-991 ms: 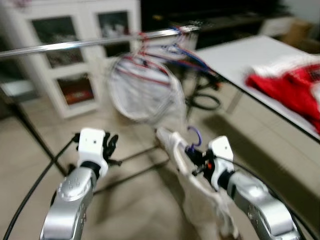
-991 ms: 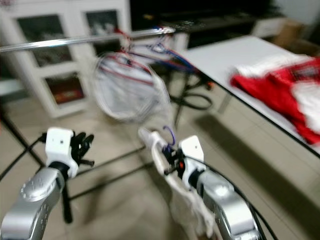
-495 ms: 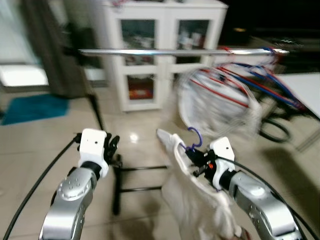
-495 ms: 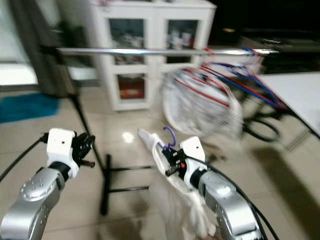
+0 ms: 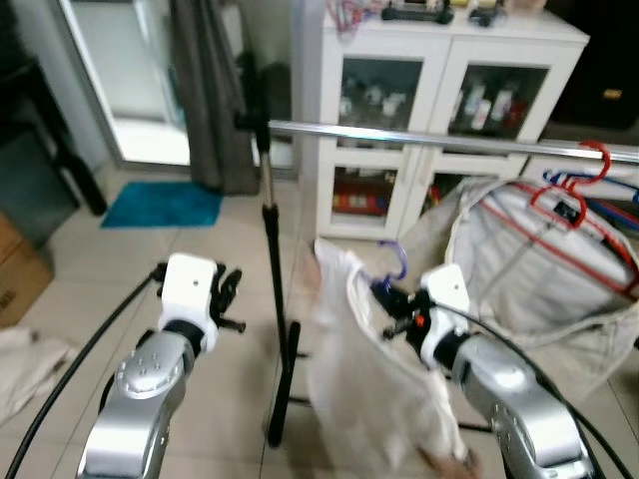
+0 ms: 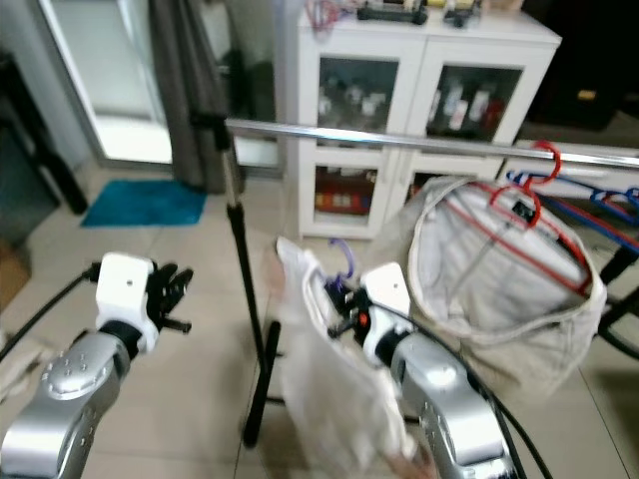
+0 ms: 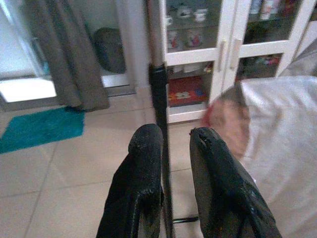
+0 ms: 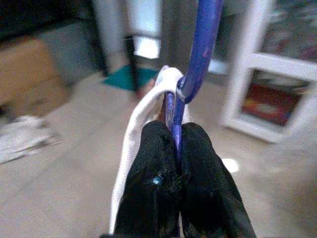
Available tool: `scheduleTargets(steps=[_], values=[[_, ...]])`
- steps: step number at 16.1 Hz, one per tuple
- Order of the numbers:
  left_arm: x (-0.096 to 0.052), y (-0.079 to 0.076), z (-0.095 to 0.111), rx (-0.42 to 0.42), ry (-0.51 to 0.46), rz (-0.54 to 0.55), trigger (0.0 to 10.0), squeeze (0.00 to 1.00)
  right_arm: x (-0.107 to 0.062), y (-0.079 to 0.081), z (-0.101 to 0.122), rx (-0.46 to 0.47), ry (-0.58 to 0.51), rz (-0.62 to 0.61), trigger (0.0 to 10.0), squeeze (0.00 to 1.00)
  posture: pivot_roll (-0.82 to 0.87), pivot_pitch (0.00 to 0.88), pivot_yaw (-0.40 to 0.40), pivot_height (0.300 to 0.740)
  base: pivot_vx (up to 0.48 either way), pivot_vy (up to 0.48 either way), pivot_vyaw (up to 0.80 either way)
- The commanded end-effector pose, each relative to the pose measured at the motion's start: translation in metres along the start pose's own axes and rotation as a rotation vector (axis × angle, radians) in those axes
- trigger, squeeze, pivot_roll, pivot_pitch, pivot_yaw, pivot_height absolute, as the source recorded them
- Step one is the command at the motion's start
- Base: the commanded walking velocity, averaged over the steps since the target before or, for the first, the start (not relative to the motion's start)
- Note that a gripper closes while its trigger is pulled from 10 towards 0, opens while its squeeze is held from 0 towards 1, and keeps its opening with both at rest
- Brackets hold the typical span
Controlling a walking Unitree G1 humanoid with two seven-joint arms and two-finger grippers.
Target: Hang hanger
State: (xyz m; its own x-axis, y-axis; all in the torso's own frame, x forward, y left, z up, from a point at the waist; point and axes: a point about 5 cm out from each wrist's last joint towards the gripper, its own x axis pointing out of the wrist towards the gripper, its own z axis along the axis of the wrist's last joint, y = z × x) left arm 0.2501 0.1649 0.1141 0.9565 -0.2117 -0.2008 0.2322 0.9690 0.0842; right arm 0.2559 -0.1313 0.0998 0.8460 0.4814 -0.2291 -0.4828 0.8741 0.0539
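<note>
My right gripper (image 5: 391, 299) is shut on a purple hanger (image 5: 396, 261) that carries a white garment (image 5: 374, 394); in the right wrist view the fingers (image 8: 159, 163) pinch the purple hanger (image 8: 195, 59) just under its hook. The garment hangs below my right arm. A chrome rail (image 5: 419, 137) runs across ahead, above both grippers, on a black upright post (image 5: 275, 299). My left gripper (image 5: 228, 295) is held up at the left, holding nothing, its fingers (image 7: 143, 163) a narrow gap apart, with the post (image 7: 157, 89) seen beyond them.
An empty red hanger (image 5: 559, 205) and blue hangers (image 5: 609, 200) hang on the rail's right part. A white glass-door cabinet (image 5: 439, 110) stands behind. A teal mat (image 5: 160, 205) and a grey curtain (image 5: 205, 90) lie at the left.
The camera has swung left: the rack post and cabinet have come toward the centre and the view is sharper. Both arms keep their pose; the right gripper still holds the purple hanger.
</note>
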Motion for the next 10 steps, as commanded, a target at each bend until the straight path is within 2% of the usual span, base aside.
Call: scheduleTargets(steps=[1, 4, 9, 10], values=[[0.001, -0.009, 0.006, 0.008, -0.023, -0.039, 10.0, 0.00, -0.001, -0.016, 0.010, -0.043, -0.050, -0.101, 10.0, 0.00, 0.17, 0.000, 0.001, 0.740, 0.352, 0.000, 0.00], [0.001, -0.011, 0.006, 0.011, -0.028, -0.050, 10.0, 0.00, 0.003, -0.017, 0.025, -0.053, -0.105, -0.119, 10.0, 0.00, 0.17, 0.000, -0.008, 0.740, 0.351, 0.000, 0.00], [-0.001, -0.013, 0.007, 0.022, -0.031, -0.061, 10.0, 0.00, 0.012, -0.016, 0.037, -0.082, -0.121, -0.145, 10.0, 0.00, 0.17, 0.000, -0.016, 0.740, 0.350, 0.000, 0.00], [-0.002, -0.015, 0.010, 0.034, -0.052, -0.097, 10.0, 0.00, 0.015, -0.020, 0.046, -0.083, -0.142, -0.209, 10.0, 0.00, 0.18, 0.000, -0.021, 0.740, 0.000, 0.000, 0.00]])
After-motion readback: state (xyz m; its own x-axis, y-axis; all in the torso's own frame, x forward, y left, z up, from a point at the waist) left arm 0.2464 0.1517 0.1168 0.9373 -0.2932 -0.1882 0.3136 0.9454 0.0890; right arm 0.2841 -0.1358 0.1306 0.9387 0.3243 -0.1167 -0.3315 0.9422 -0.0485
